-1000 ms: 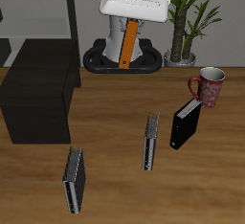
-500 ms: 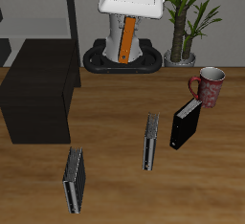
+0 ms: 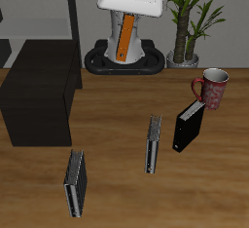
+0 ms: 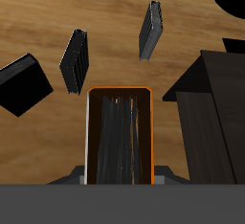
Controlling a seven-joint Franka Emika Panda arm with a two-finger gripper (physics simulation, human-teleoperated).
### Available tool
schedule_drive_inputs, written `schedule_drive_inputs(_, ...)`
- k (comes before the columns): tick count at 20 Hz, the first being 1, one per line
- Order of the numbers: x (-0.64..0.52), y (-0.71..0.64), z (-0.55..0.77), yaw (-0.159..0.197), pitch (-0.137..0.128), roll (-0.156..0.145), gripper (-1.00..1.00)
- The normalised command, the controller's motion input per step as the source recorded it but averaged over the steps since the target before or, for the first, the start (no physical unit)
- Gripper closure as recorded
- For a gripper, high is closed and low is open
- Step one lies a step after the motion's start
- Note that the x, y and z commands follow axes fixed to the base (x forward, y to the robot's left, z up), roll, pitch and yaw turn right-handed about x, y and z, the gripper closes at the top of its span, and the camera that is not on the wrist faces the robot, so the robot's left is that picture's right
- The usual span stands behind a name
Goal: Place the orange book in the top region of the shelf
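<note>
Exterior view: hand (image 3: 124,39) grips orange book (image 3: 125,39); shelf (image 3: 44,66) top bare.

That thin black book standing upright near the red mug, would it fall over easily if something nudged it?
Probably yes. The thin black hardback book stands on a narrow edge with nothing leaning against it, so a push on its broad face would likely tip it flat. It looks rigid, so it should fall as one stiff slab rather than bend. The red mug stands apart and gives no support.
</note>
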Motion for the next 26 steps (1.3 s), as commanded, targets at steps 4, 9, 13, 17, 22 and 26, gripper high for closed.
schedule_drive_inputs(4, 0.02, -0.05, -0.16, 0.001, 0.028, -0.039, 1.0)
schedule_drive_inputs(9, 0.01, 0.03, -0.16, 0.011, 0.024, -0.046, 1.0)
schedule_drive_inputs(13, -0.05, 0.23, -0.2, 0.062, 0.017, -0.055, 1.0)
schedule_drive_inputs(17, -0.01, 0.32, -0.25, 0.092, 0.028, -0.018, 1.0)
schedule_drive_inputs(22, 0.09, 0.13, -0.15, 0.065, 0.007, -0.076, 1.0)
schedule_drive_inputs(26, 0.22, 0.04, -0.14, 0.055, -0.001, -0.132, 1.0)
